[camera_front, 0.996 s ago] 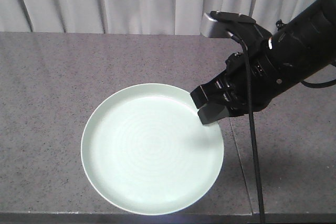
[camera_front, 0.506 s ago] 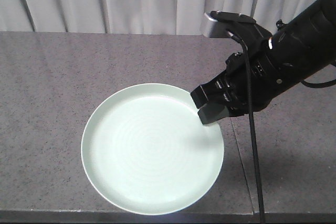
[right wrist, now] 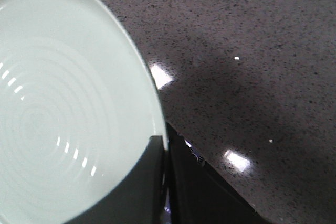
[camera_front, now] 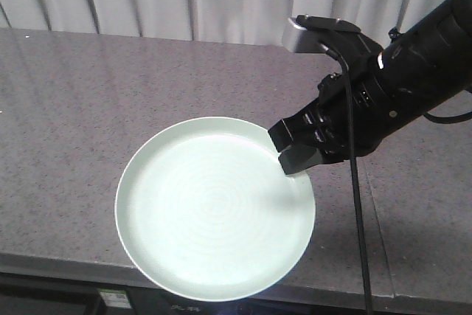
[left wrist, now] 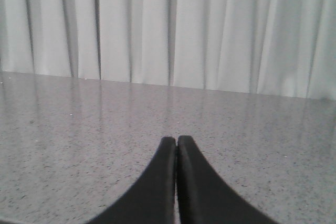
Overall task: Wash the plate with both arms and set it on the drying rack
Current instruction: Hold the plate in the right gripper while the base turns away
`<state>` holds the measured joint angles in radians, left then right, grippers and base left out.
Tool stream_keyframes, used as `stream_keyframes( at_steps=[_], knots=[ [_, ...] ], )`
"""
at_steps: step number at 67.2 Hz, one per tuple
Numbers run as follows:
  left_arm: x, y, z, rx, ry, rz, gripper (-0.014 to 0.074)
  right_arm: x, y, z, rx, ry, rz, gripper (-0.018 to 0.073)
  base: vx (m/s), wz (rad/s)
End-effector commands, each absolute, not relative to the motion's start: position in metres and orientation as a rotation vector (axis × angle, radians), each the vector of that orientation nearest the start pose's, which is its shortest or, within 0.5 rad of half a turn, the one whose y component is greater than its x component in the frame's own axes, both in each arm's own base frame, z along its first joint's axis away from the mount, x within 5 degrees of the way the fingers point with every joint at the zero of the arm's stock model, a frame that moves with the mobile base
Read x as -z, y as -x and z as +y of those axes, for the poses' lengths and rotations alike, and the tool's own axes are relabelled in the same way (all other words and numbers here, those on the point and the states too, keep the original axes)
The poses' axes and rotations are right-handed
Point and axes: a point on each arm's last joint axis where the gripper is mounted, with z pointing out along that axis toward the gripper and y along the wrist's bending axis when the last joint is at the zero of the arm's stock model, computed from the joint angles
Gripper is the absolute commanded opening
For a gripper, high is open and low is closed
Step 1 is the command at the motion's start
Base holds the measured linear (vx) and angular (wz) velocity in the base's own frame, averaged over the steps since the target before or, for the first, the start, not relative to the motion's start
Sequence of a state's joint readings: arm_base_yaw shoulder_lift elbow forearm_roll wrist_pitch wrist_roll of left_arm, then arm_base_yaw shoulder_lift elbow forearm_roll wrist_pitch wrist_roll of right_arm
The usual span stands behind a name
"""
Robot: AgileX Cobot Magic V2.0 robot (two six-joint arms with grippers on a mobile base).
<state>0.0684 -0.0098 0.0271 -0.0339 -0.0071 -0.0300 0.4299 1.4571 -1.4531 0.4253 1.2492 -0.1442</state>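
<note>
A: What had changed since half a second earlier?

B: The round pale mint-green plate [camera_front: 214, 208] and the right tool [camera_front: 286, 151] sat at the same spot in the front view, but the grey speckled stone surface [camera_front: 74, 108] had slid behind them — its front edge now showed, and the plate's near rim reached past that edge in the picture.

A: And the grip?

B: The right tool was clamped on the plate's right rim; the wrist view showed the rim pinched between its two black fingers [right wrist: 147, 192]. A silver-grey block [camera_front: 299, 35] sat on that wrist, and a black cable [camera_front: 358, 212] hung down.

A: The other arm?

B: The left tool [left wrist: 177, 145] had its fingers pressed together with nothing between them, above the surface, facing the white pleated curtain [left wrist: 157, 24].
</note>
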Motion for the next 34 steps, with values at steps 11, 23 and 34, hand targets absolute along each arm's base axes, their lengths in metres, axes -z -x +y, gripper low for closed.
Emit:
stream_keyframes(
  at_steps=[11, 23, 34],
  knots=[
    [-0.222, -0.0525, 0.0037, 0.006, 0.098, 1.374, -0.0007, -0.3934, -0.2365, 0.1504, -0.714, 0.725, 2.583, -0.0004, -0.06, 0.34],
    [-0.222, -0.0525, 0.0037, 0.006, 0.098, 1.374, -0.0007, -0.3934, -0.2365, 0.1504, -0.714, 0.725, 2.583, -0.0004, -0.08, 0.38],
    [-0.222, -0.0525, 0.0037, 0.006, 0.098, 1.374, -0.0007, -0.3934, -0.2365, 0.1504, -0.714, 0.725, 2.583, -0.0004, -0.09, 0.43]
  ],
)
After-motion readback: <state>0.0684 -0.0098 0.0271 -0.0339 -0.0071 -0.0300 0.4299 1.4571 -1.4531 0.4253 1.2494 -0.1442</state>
